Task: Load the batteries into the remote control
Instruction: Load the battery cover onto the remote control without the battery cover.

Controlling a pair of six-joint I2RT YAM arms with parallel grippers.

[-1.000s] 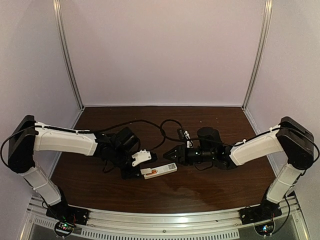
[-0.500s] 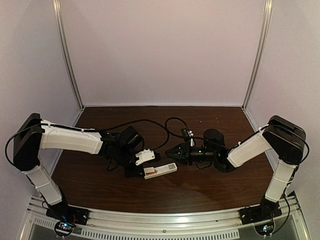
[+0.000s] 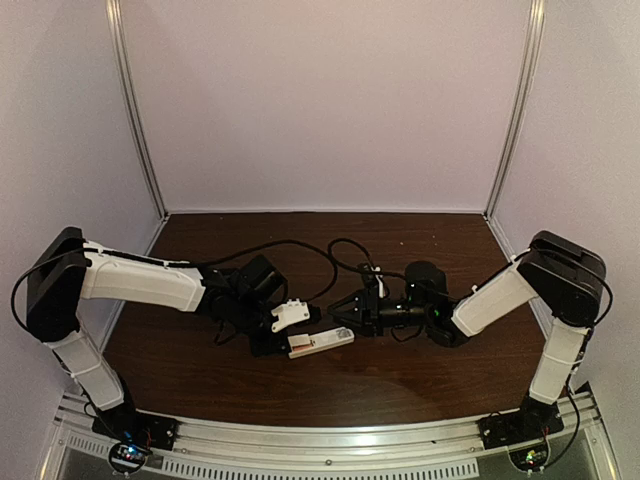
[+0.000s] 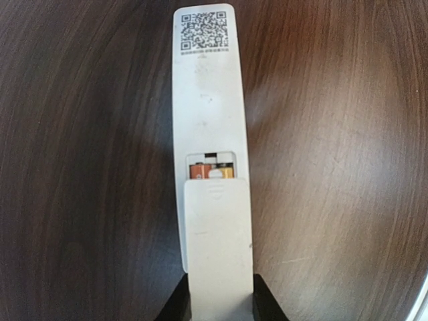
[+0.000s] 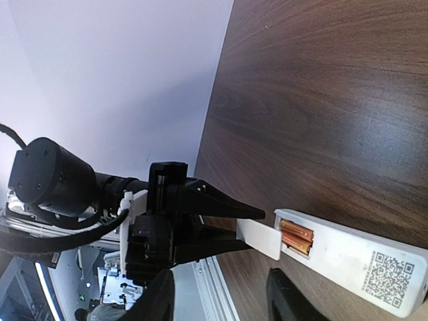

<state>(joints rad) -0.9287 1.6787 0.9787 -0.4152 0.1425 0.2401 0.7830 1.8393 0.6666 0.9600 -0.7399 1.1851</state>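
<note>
**Top external view.** The remote control (image 3: 325,342) lies flat on the dark wooden tabletop (image 3: 400,385), near the centre, with its long axis running roughly left to right. The left arm reaches in from the left, and the left jaws meet the remote's left end. The right arm reaches in from the right. The right jaws stand spread just on the far side of the remote's right end, with nothing between them.

**Left wrist view.** The remote control lies back side up, with a QR label (image 4: 204,30) at its right end. The battery bay is partly uncovered – the batteries (image 4: 210,172), both orange, sit side by side inside it. A white cover plate (image 4: 217,234) overlaps the rest of the bay. The left jaws are pinching this plate at its left end, one finger on each long edge.

**Right wrist view.** The right jaws are spread and grip nothing. The cover plate projects from the bay end of the remote control and is clamped between the black fingers of the left arm. The two batteries show in the open part of the bay. It cannot be told whether the plate sits in its guides.
</note>
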